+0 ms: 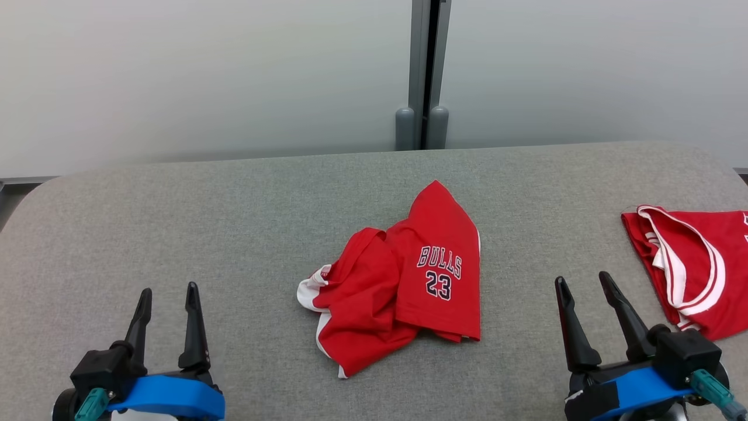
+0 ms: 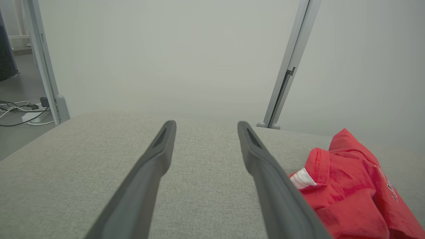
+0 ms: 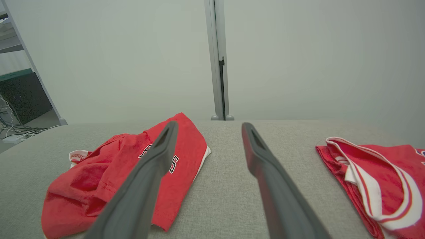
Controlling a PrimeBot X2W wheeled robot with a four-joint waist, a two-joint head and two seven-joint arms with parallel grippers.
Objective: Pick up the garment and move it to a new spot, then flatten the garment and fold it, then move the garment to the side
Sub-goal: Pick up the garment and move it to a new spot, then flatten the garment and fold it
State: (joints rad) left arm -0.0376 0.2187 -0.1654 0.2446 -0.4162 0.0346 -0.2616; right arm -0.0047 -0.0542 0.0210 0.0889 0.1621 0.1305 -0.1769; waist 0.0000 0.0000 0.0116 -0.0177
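One crumpled red garment (image 1: 403,275) sits mid-surface, bunched in overlapping folds. The "BULLS 23" print (image 1: 439,272) faces up on the right flap, and white trim (image 1: 310,287) pokes out at the left edge. Grey fabric surface (image 1: 234,222) under it. A second red garment (image 1: 692,269), white-striped, lies at the right edge, well apart from the first. My read: not the target, leave it.

Left end effector (image 1: 168,289) is low left, fingers spread, nothing between them. Right end effector (image 1: 583,278) is low right, also spread and empty. It sits between the two red pieces, nearer the striped one. Neither touches cloth.

Step in hand, as I judge it: the first pick-up, not yet started.

How I'd run it:
- Two-point grasp. Left goes for the white trim, which looks like a seam, so likely stiffer, and it's easy to spot from the left wrist view. Right takes the hem corner (image 1: 467,333) below the print.
- Come in low and flat along the surface so one finger slides under the layer. A straight-down pinch risks grabbing the whole stack, or the surface fabric.
- Close on one or two layers only, otherwise it won't open out for flattening.
- Lift both sides together until the cloth hangs free, then translate. Dragging will re-bunch it.
- Swing the right arm inward, away from the striped piece, to avoid a snag.
- Set down toward the left, where there's room to spread.
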